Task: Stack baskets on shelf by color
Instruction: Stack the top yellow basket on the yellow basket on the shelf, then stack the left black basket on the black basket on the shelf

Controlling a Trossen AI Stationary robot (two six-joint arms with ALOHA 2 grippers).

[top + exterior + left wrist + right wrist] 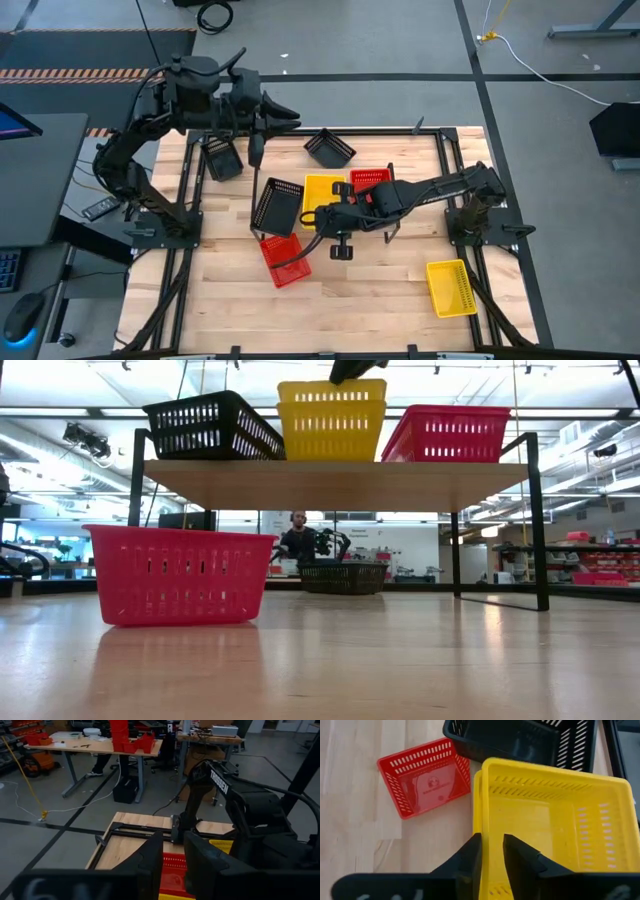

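The shelf (340,485) carries a tilted black basket (210,425) at its left end, two nested yellow baskets (332,420) in the middle and a red basket (450,432) at its right end. My right gripper (492,852) reaches in from the right (318,214) and is letting go of the upper yellow basket (545,820). My left gripper (292,117) hovers high over the table's far left part; its fingers (173,855) stand a narrow gap apart and hold nothing. My right gripper has its part-open fingers astride the rim of one short end wall (487,827) of the upper yellow basket. One finger (520,857) is inside the basket and one (470,855) outside, and they come from above, slanting down. The basket sits level, nested in the lower yellow one on the shelf.
On the tabletop stand a red basket (285,258) in front of the shelf, a yellow basket (452,287) near the right corner, and two black baskets (330,147) (222,158) behind the shelf. A person (295,540) sits in the room beyond the table.
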